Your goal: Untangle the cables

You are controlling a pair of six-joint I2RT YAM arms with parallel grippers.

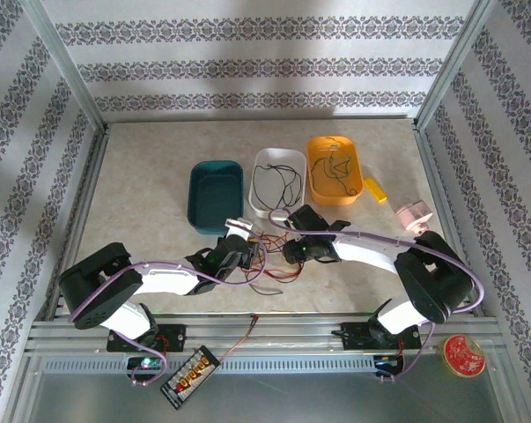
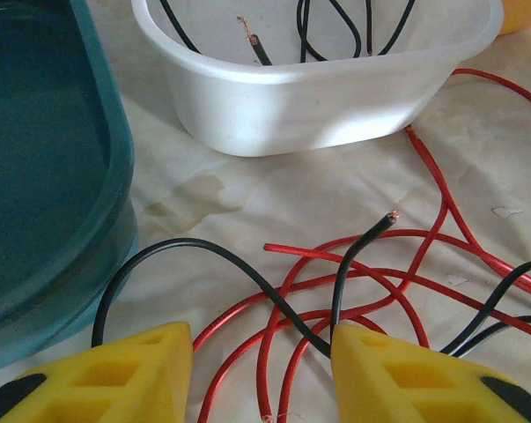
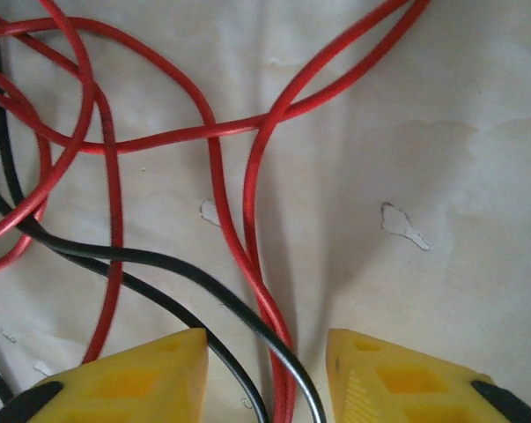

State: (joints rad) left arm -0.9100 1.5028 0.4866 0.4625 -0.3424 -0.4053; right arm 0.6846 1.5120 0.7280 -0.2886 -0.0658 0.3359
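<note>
Left wrist: tangled red, black cables

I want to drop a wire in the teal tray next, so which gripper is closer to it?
Left. The left gripper hovers right beside the teal tray's near corner, over the cables; the right gripper is farther right, by the white tray.

Red and black cables on a mottled beige table; teal tray, white tray, orange tray; yellow pads; grey floral-striped walls.
</note>
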